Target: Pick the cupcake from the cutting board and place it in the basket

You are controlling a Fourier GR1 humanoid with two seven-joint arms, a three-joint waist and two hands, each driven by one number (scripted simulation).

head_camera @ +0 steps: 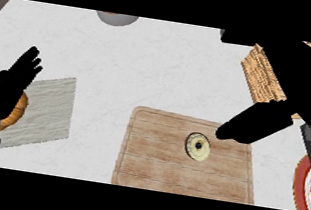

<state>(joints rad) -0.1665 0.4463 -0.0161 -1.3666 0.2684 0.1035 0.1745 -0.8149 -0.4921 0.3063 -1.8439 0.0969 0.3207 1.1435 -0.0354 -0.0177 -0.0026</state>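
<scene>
Nearest the robot, the left hand (4, 85) rests open at the view's left edge, fingers straight and pointing up. Beneath and just beside it lies a pale grey mat (46, 111), and an orange round thing (16, 112) peeks out from behind the wrist; the hand hides most of it, so I cannot tell what it is.

Across from that hand, the right hand (256, 124) hangs above the far right corner of the cutting board (157, 163). It reads as a dark mass with a blunt tip aimed down and to the robot's left. Whether its fingers are spread or curled I cannot tell. It appears to hold nothing.

The cupcake (198, 146) sits on the board, seen from above as a small pale disc with a darker ring. It is just below and to the left of the right hand's tip, near but apart.

Just outside the right forearm, a red-rimmed plate (308, 185) is cut off by the view's edge.

Beyond the right hand, largely behind it, is the woven basket (265, 78). Only its near left wall and part of the far rim show, and its inside is hidden by the arm. Farthest off, a grey rounded thing (116, 18) is cropped at the counter's far edge.

The step in hand looks like the approach to the grasp. The next move calls for lowering onto the cupcake and closing round it, then lifting it away toward the basket.
</scene>
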